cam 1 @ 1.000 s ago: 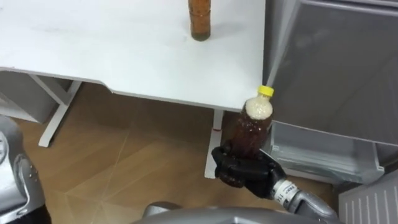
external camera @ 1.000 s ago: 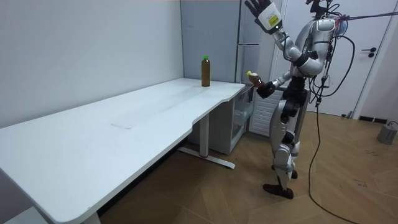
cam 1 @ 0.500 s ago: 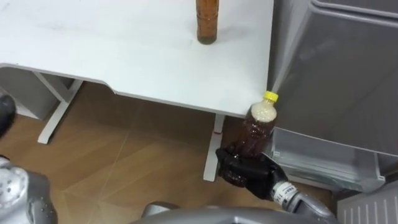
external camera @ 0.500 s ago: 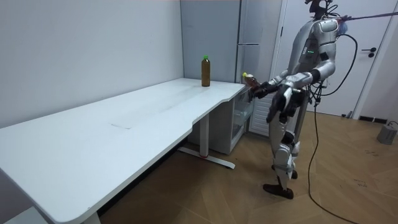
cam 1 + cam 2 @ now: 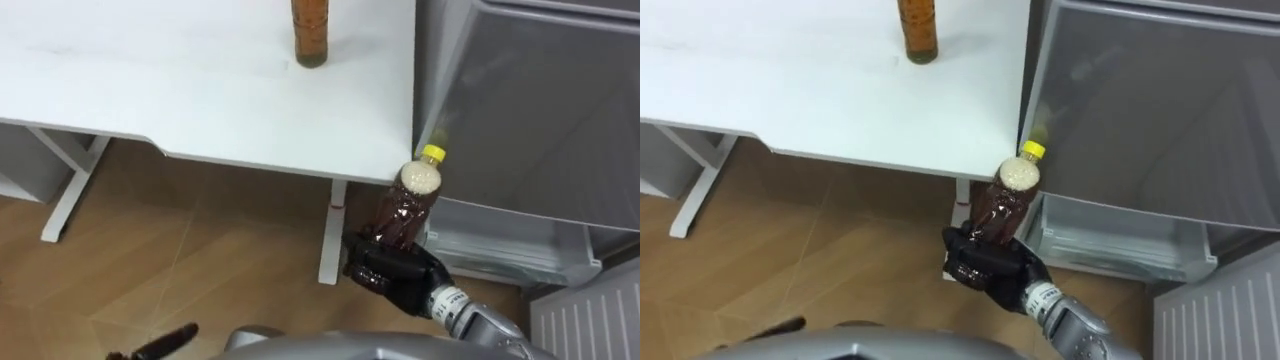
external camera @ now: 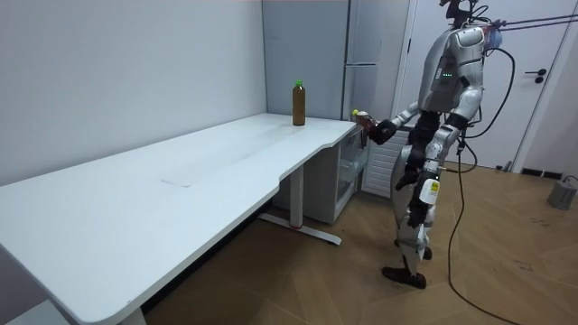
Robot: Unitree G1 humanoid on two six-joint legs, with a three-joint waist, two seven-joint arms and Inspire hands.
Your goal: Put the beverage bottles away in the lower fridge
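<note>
Brown plastic drink bottle with yellow cap (image 5: 405,205) is sitting in the right hand (image 5: 385,272), with the dark fingers wrapping tightly round its lower half. It is being held in the air just off the near fridge-side corner of the white table (image 5: 150,80), cap tilting up and towards the tall grey fridge (image 5: 540,100). It is not yet inside. The fridge's lower compartment (image 5: 500,245) is standing open, with clear shelves showing just beyond the bottle.

A second drink, an amber bottle with green cap (image 6: 298,102), is standing upright near the table's far edge, towards the fridge-side corner and well apart from the held one.

In the room view the robot is standing upright on the wooden floor (image 5: 200,260) between table end and fridge, right arm reaching forward. The left hand (image 6: 427,194) is hanging at its side — its fingers are open.
</note>
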